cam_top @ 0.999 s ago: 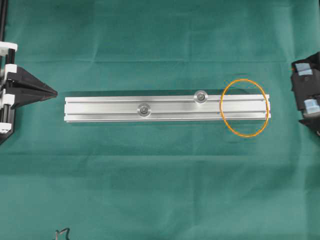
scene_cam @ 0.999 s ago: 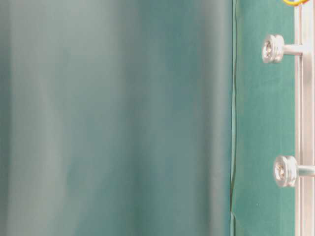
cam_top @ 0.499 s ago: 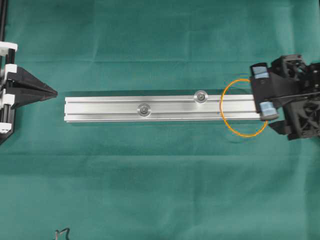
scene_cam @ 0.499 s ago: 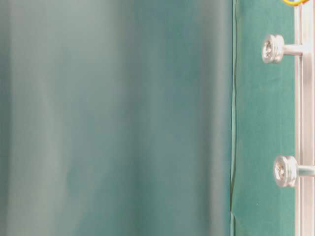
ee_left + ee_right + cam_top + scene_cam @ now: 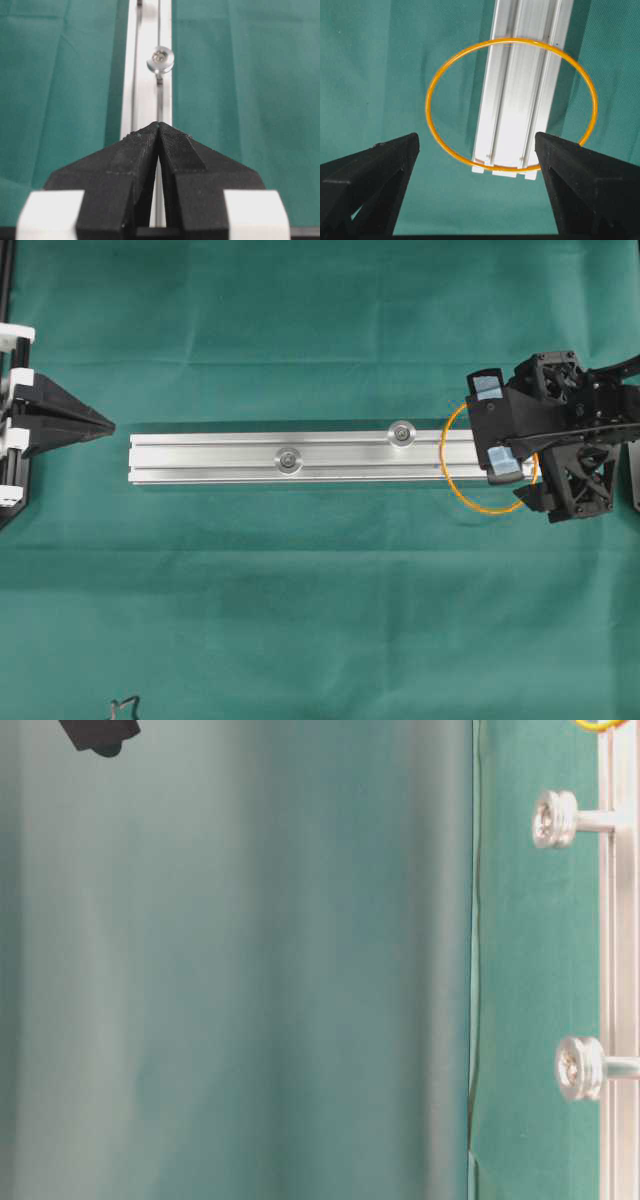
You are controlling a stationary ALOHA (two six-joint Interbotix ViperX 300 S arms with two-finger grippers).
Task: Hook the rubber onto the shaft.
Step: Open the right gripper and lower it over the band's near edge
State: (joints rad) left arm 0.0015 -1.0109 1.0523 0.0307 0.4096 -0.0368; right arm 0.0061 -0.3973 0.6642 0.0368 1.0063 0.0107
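Observation:
The rubber is a thin orange loop lying flat round the right end of the aluminium rail on green cloth. Two shafts stand on the rail, one mid-rail and one further right. My right gripper hovers open over the loop's right half and hides it. In the right wrist view the rubber lies ahead of the gripper, whose jaws straddle the rail end with nothing between them. My left gripper is shut and empty off the rail's left end, with its tip pointing along the rail toward a shaft.
A bit of black cable shows at the bottom left edge. The table-level view shows both shafts, a sliver of rubber, a cloth seam and a black part at the top left.
My right gripper has come in from the right edge, leftward, to over the rail's right end and the rubber. The rubber, the rail and my left gripper have not moved.

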